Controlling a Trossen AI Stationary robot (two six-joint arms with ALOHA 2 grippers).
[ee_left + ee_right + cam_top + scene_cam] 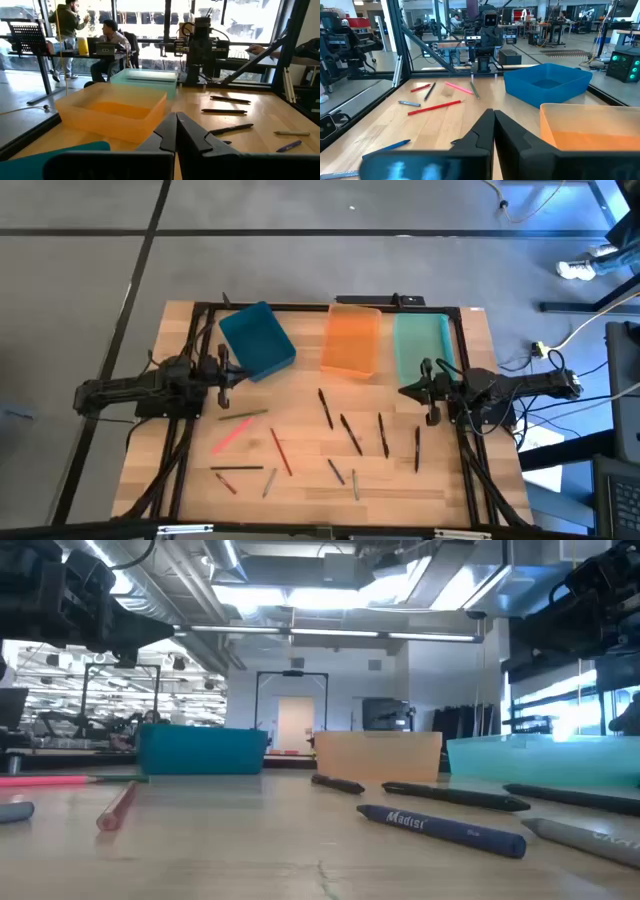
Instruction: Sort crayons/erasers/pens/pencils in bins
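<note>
Three empty bins sit in a row along the top of the bench in the high view: a teal bin at left, turned askew, an orange bin in the middle, a mint bin at right. Below them the sticks lie scattered flat: dark ones centre and right, a pink one and red ones lower left

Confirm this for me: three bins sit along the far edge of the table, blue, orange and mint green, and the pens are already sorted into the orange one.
Not quite. The orange bin is empty; the high view shows the pens loose on the table. The blue bin and mint green bin are as you say.
</note>
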